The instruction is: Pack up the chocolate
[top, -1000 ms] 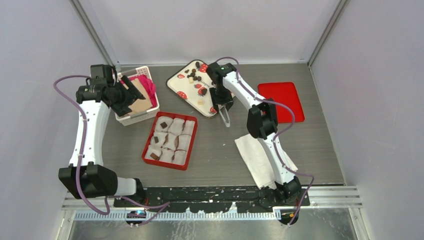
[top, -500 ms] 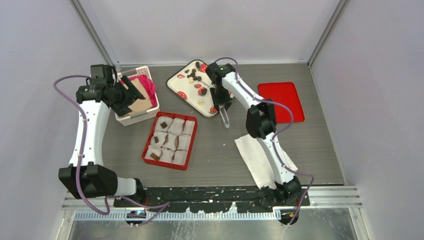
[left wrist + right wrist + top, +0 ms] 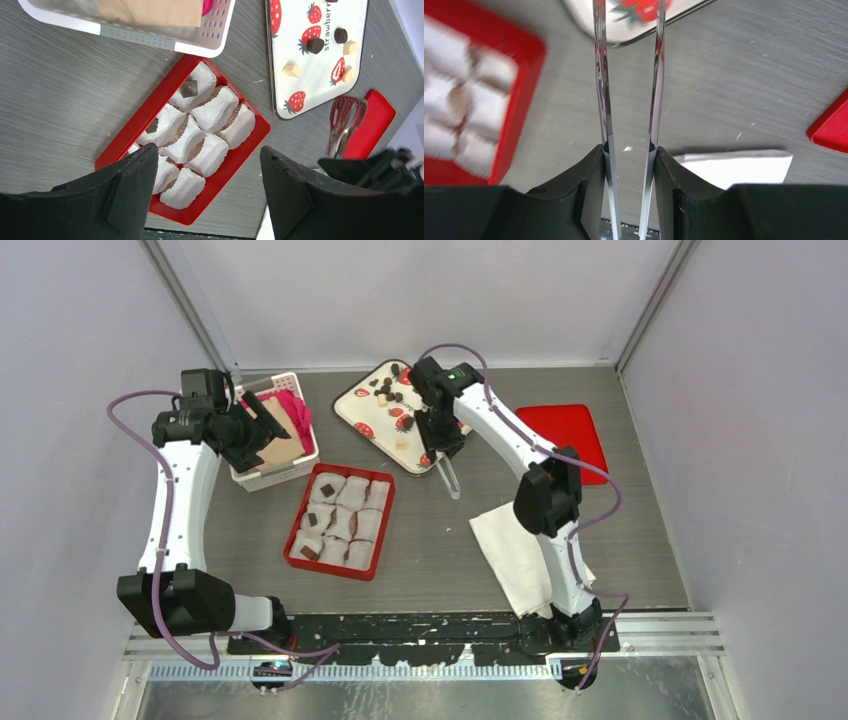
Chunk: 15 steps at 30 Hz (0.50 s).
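Between the fingers of the right gripper (image 3: 628, 155), a pair of thin shiny tweezers (image 3: 603, 100) is clamped by its blades. The jaws are closed on it and the blades stand apart, with nothing between them in the stretch that shows; the tips run off the top of the right wrist frame. The left gripper (image 3: 206, 157) has its jaws wide open and empty, and hangs at upper left of the overhead frame above the white perforated plastic basket (image 3: 262, 476). The chocolate (image 3: 386, 390), small dark brown and pale cream pieces, lies mostly on the white rectangular strawberry-printed tray (image 3: 368, 412) at top centre. A few dark pieces already sit in white crinkled paper cups (image 3: 215, 107) in the red rectangular box (image 3: 226, 172) at centre. A carry to the red box looks to be the step in hand: keep a light squeeze on the piece so it does not pop out, move across, release over an empty cup. The overhead view puts the tweezers just off the tray's near corner, which the right wrist view crops. The left wrist view shows sharply which cups are filled; the right wrist view blurs the box
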{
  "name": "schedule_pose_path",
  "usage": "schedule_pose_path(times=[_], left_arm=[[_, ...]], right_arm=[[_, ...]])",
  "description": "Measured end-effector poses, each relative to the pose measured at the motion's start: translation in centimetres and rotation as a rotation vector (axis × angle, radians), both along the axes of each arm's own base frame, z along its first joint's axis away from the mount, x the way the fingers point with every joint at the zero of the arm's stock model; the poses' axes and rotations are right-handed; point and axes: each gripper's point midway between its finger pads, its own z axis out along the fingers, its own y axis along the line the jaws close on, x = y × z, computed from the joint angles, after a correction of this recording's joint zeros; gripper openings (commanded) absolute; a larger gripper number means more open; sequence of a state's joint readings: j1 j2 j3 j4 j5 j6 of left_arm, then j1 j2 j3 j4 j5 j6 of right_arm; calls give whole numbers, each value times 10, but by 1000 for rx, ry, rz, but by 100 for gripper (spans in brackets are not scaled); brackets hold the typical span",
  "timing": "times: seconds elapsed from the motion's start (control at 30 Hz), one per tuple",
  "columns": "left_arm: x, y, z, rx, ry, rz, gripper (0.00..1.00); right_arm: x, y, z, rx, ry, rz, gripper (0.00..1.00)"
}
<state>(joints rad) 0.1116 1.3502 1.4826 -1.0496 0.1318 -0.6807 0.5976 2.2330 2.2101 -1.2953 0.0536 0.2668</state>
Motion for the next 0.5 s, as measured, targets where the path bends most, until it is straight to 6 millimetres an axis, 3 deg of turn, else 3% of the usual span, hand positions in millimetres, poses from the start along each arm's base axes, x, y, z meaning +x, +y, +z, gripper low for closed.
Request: schedule_pose_path(times=[0.13,0.23,0.37,0.5], left_arm=[[0,0,0,0,-2,-1,75],[0,0,0,1,-2,-1,75],[0,0,0,2,-2,-3,75],[0,0,0,4,-2,-6,75]], right_arm=[[-44,37,45,89,-55,133,8],[-94,74,59,140,-49,297,8],[-162,117,51,176,25,499,9],[-209,141,33,163,94,628,11]])
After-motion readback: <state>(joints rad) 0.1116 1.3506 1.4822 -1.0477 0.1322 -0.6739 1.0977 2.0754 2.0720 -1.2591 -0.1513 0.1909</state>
